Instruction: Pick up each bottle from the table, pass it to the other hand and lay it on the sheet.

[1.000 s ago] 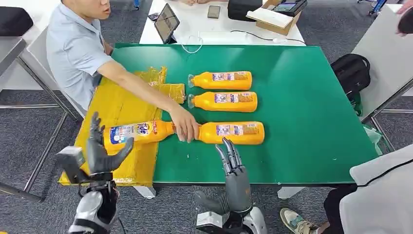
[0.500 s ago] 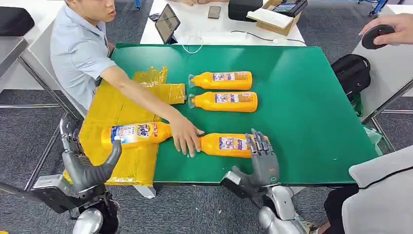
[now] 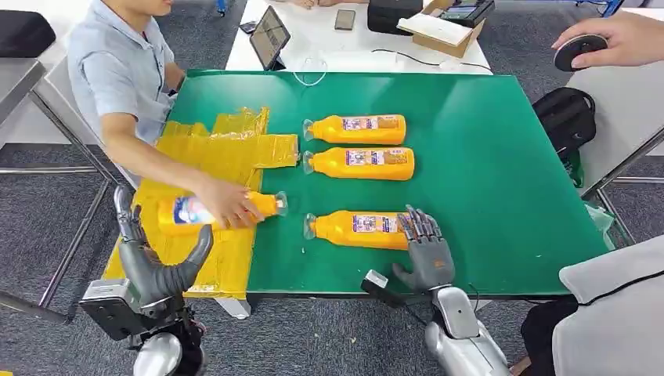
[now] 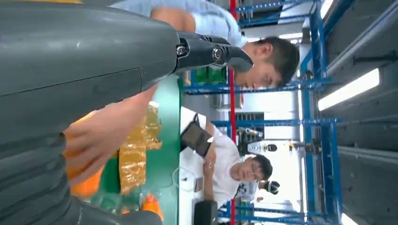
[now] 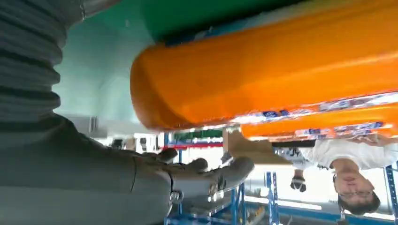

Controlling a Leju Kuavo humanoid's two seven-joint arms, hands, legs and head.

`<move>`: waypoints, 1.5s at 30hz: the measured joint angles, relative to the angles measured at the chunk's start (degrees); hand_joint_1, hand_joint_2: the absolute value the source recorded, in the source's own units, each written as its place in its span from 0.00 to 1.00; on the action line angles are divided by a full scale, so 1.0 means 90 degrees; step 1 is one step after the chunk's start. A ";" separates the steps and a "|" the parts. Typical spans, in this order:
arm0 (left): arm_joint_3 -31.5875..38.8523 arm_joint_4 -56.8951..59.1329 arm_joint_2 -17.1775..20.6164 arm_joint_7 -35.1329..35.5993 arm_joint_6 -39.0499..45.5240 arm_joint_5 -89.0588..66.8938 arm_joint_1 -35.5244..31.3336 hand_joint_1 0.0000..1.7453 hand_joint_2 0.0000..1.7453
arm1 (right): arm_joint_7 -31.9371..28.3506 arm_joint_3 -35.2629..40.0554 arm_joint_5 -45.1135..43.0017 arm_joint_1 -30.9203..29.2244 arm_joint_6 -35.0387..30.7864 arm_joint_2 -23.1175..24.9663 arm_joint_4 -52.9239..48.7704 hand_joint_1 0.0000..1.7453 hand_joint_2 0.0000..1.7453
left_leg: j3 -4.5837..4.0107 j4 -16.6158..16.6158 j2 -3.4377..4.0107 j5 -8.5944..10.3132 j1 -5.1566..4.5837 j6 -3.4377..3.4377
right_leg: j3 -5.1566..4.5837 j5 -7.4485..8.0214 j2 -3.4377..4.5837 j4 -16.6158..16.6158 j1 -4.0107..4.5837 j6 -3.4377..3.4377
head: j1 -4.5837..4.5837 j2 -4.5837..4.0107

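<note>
Three orange bottles lie on the green table (image 3: 485, 157): a far one (image 3: 354, 128), a middle one (image 3: 359, 163) and a near one (image 3: 356, 229). My right hand (image 3: 423, 249) is at the near bottle's base end, its fingers resting over that end and not closed around it. In the right wrist view this bottle (image 5: 263, 79) lies close against my right hand (image 5: 141, 183). A fourth bottle (image 3: 176, 213) lies on the yellow sheet (image 3: 227, 149) under a person's hand (image 3: 227, 205). My left hand (image 3: 156, 258) hangs open and holds nothing by the sheet's near edge.
The person (image 3: 117, 70) in a grey shirt leans in from the table's left side. Beyond the table stands a white desk with a tablet (image 3: 268, 35). A black backpack (image 3: 565, 113) sits on the floor at the right. Another person (image 3: 611, 313) stands near right.
My right hand moved right to the near bottle's base end. The person's hand left that bottle's neck and now lies on the bottle on the sheet. The near bottle shifted slightly toward me.
</note>
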 measured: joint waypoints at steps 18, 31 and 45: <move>-0.0418 0.0289 0.0029 0.0243 -0.0221 -0.0104 -0.0172 0.00 1.00 | 0.0287 -0.0039 0.0360 -0.0770 0.0000 0.0163 0.0965 0.00 1.00 | -0.0002 0.0000 0.0000 0.0001 0.0000 0.0000 | -0.0001 0.0000 0.0000 0.0002 0.0000 0.0002 | 0.0000 0.0000; -0.0549 0.0889 0.0082 0.0646 -0.0597 -0.0182 -0.0574 0.00 1.00 | 0.1954 0.0092 0.0042 -0.1987 0.2775 0.0345 0.2188 0.91 1.00 | 0.0081 -0.0001 0.0038 -0.0002 0.0001 -0.0002 | -0.0007 0.0002 0.0027 -0.0004 0.0002 -0.0007 | 0.0000 0.0000; -0.0564 0.1239 0.0082 0.0731 -0.0605 -0.0469 -0.0707 0.00 1.00 | 0.1742 0.0362 -0.0067 -0.2230 0.2796 0.0357 0.2521 1.00 1.00 | 0.0098 0.0001 0.0022 -0.0002 0.0000 -0.0001 | 0.0088 0.0001 0.0025 -0.0007 0.0000 0.0002 | 0.0000 0.0000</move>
